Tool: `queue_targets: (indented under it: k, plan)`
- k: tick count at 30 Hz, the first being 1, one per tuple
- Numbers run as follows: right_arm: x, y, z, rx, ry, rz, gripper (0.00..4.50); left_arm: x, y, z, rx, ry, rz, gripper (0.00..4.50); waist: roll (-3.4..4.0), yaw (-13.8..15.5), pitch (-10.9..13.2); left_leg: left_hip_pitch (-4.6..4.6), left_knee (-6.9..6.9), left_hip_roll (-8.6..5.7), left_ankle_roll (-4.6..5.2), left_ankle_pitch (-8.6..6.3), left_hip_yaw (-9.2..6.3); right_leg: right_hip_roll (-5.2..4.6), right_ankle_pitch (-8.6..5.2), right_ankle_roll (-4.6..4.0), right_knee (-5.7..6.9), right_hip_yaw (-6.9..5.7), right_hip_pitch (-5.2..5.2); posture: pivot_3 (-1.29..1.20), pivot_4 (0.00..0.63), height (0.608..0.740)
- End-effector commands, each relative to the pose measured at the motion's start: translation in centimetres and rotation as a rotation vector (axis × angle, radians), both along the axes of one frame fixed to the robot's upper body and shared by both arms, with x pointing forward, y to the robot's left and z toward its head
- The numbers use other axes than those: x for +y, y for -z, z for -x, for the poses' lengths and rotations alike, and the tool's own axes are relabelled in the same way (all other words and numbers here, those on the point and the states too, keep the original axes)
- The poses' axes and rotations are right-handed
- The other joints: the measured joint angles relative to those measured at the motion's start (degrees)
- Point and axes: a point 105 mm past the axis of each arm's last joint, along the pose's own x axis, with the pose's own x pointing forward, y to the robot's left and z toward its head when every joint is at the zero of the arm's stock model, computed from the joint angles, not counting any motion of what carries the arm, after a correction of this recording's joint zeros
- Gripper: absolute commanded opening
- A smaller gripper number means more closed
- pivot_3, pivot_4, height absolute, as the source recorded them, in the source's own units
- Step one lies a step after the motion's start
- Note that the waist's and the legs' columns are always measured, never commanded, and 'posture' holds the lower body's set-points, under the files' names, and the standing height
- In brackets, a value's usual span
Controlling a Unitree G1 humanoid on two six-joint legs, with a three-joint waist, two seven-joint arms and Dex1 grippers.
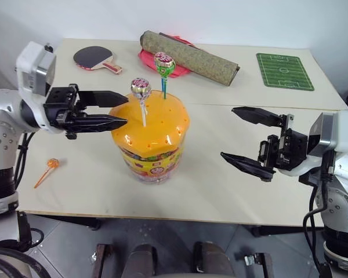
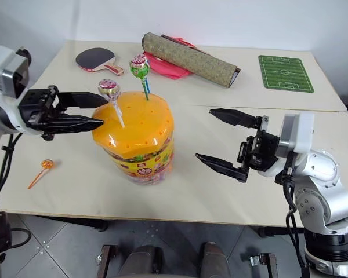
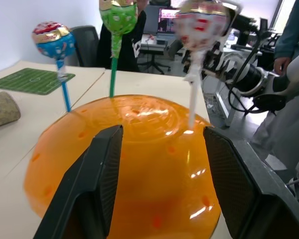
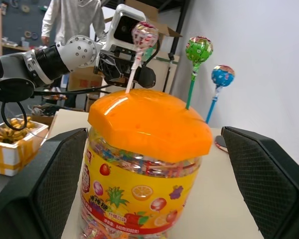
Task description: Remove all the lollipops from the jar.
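- Head views: the jar (image 1: pixel 151 145), a clear plastic tub with a faceted orange domed lid dotted with small holes and a yellow-red fruit label, stands upright near the middle of the pale bench (image 1: pixel 220 185).
- A pink-wrapped lollipop (image 1: pixel 141 88) on a white stick and a green lollipop (image 1: pixel 164 63) on a green stick stand upright in the lid's holes. An orange lollipop (image 1: pixel 51 164) lies flat on the bench, well apart from the jar on the robot's left.
- The left gripper (image 1: pixel 120 110) points level at the jar's lid, its jaws apart and holding nothing, their tips near the white stick.
- The right gripper (image 1: pixel 232 133) hangs on the jar's other side, clear of it, its black jaws spread wide and empty.
- Farther back lie a paddle (image 1: pixel 95 58) with a dark rubber face, a speckled rolled mat (image 1: pixel 188 57) over something red, and a green football-field mat (image 1: pixel 284 70).
- Left wrist view: the glossy orange dome fills the space between two textured black fingers (image 3: pixel 104 174); a blue lollipop (image 3: pixel 54 40) on a blue stick stands alongside the green and pink ones.
- Right wrist view: the jar sits between the wide-set meshed fingers (image 4: pixel 269 164), three foil-wrapped balls rising above its lid. A person (image 4: pixel 74 20) in a light top stands in the background.
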Motion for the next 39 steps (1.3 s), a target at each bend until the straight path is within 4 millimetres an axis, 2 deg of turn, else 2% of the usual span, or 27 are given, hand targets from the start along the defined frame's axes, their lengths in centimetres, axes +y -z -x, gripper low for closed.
queue_targets:
  k: [1, 5, 9, 15, 17, 19, 21, 24, 25, 28, 31, 33, 35, 36, 38, 39]
  plan:
    - [0.0, -0.7, 0.5, -0.046, -0.011, -0.009, 4.50, -1.5, -0.6, 0.6, -0.060, 0.012, 0.018, 2.69, 0.00, -0.07, 0.00, 0.00, 0.00, 0.00, 0.00, 0.00, 0.00, 0.00, 0.00, 0.01, 0.01, 0.02, 0.00, 0.00, 0.150, 0.740]
    - [0.0, -0.6, 0.5, -0.041, -0.017, -0.006, 4.50, -2.4, -0.6, 0.5, -0.059, 0.012, 0.033, 2.69, 0.00, -0.15, 0.00, 0.00, -0.01, 0.01, 0.00, 0.00, -0.01, 0.01, 0.01, 0.01, 0.02, 0.01, -0.01, 0.00, 0.150, 0.740]
    - [0.0, -0.6, 0.5, -0.042, -0.016, -0.005, 4.50, -2.4, -0.7, 1.0, -0.039, 0.046, 0.042, 1.83, 0.00, -0.20, 0.00, 0.01, -0.01, 0.00, 0.00, 0.00, 0.01, 0.01, 0.01, 0.01, 0.01, 0.02, -0.01, 0.00, 0.150, 0.740]
    - [0.0, -0.5, 0.4, -0.045, -0.014, -0.008, 4.50, -2.5, -1.5, 1.5, -0.027, 0.074, 0.095, 0.03, 0.00, -0.06, 0.00, 0.01, 0.00, 0.00, 0.00, 0.00, 0.00, 0.00, 0.01, 0.01, 0.00, 0.02, 0.00, 0.00, 0.150, 0.740]
    - [0.0, -0.5, 0.4, -0.047, -0.017, -0.010, 4.50, -2.3, -3.6, 1.9, -0.006, 0.110, 0.233, 0.03, -0.03, -0.01, 0.01, 0.00, 0.01, 0.00, 0.00, 0.00, 0.00, 0.00, 0.01, 0.01, 0.00, 0.02, 0.00, 0.00, 0.150, 0.740]
    - [0.1, -0.6, 0.4, -0.052, -0.028, -0.017, 4.50, -1.5, -5.4, 1.9, 0.006, 0.109, 0.352, 0.03, -0.04, -0.12, 0.02, 0.00, 0.04, 0.01, 0.00, 0.00, -0.03, 0.00, 0.01, 0.01, 0.01, 0.02, 0.01, 0.00, 0.150, 0.740]
    - [0.4, -0.6, 0.7, -0.047, -0.060, -0.027, 4.50, 0.1, -7.0, 1.6, 0.043, 0.075, 0.456, 0.03, -0.03, -0.28, 0.02, 0.00, 0.03, 0.01, 0.00, 0.00, -0.04, -0.02, 0.01, 0.02, 0.02, 0.01, 0.01, 0.00, 0.150, 0.740]
    - [0.9, -0.4, 1.1, -0.038, -0.120, -0.025, 4.50, 3.2, -8.2, 0.7, 0.069, -0.048, 0.567, 0.03, -0.03, -1.48, 0.02, 0.07, -0.04, 0.02, 0.00, 0.00, -0.09, -0.02, 0.01, 0.02, 0.05, 0.01, 0.01, 0.00, 0.150, 0.740]
    - [1.3, -0.2, 1.4, -0.036, -0.151, -0.016, 4.50, 4.9, -8.2, 0.2, 0.076, -0.142, 0.592, 0.03, -0.03, -1.70, 0.02, 0.08, -0.05, 0.03, 0.00, 0.00, -0.12, -0.02, 0.01, 0.02, 0.08, 0.01, 0.01, 0.00, 0.150, 0.740]
    - [2.1, 0.3, 2.0, -0.038, -0.232, 0.023, 4.50, 9.8, -5.4, -0.3, 0.098, -0.439, 0.504, 0.03, -0.03, -3.16, 0.02, 0.24, -0.19, 0.04, 0.00, 0.00, -0.28, -0.04, 0.01, 0.01, 0.08, 0.12, 0.00, 0.00, 0.150, 0.740]
    - [2.2, 1.4, 1.5, -0.028, -0.264, 0.096, 4.50, 13.9, -0.5, -0.4, 0.254, -0.721, 0.378, 0.03, -0.03, -3.41, 0.02, 0.36, -0.33, 0.04, -0.02, -0.01, -0.24, -0.02, 0.01, 0.01, 0.03, 0.17, -0.01, 0.00, 0.150, 0.740]
    - [2.1, 2.1, 1.0, -0.036, -0.260, 0.145, 4.50, 14.9, 2.3, 0.0, 0.293, -0.838, 0.267, 0.03, -0.07, -2.91, 0.05, 0.40, -0.35, 0.04, 0.01, -0.04, -0.21, -0.05, 0.00, 0.01, 0.02, 0.22, 0.00, 0.00, 0.150, 0.740]
    - [1.7, 2.9, 0.1, -0.012, -0.235, 0.192, 4.50, 15.4, 6.0, 0.6, 0.386, -0.936, 0.134, 0.03, -0.14, -2.35, 0.04, 0.31, -0.27, 0.05, 0.01, -0.05, -0.21, -0.05, 0.00, 0.01, 0.01, 0.18, 0.02, 0.00, 0.150, 0.740]
    - [1.5, 3.5, -0.3, -0.006, -0.220, 0.234, 4.50, 15.6, 9.0, 1.1, 0.445, -0.993, 0.006, 0.03, -0.16, -2.16, 0.03, 0.25, -0.19, 0.07, 0.02, -0.08, -0.20, -0.06, 0.00, 0.01, 0.01, 0.16, 0.02, 0.00, 0.150, 0.740]
    - [1.1, 4.2, -0.6, -0.009, -0.216, 0.281, 4.50, 15.7, 12.9, 2.2, 0.495, -1.046, -0.174, 0.03, -0.12, -1.81, 0.05, 0.27, -0.20, 0.12, 0.13, -0.14, -0.26, -0.25, 0.00, 0.01, -0.03, 0.25, 0.02, 0.00, 0.150, 0.740]
    - [1.0, 4.4, -0.7, -0.007, -0.215, 0.290, 4.50, 15.7, 14.2, 2.8, 0.519, -1.059, -0.220, 0.03, -0.13, -1.60, 0.04, 0.27, -0.20, 0.08, 0.16, -0.16, -0.23, -0.29, 0.00, 0.01, -0.03, 0.29, 0.02, 0.00, 0.150, 0.740]
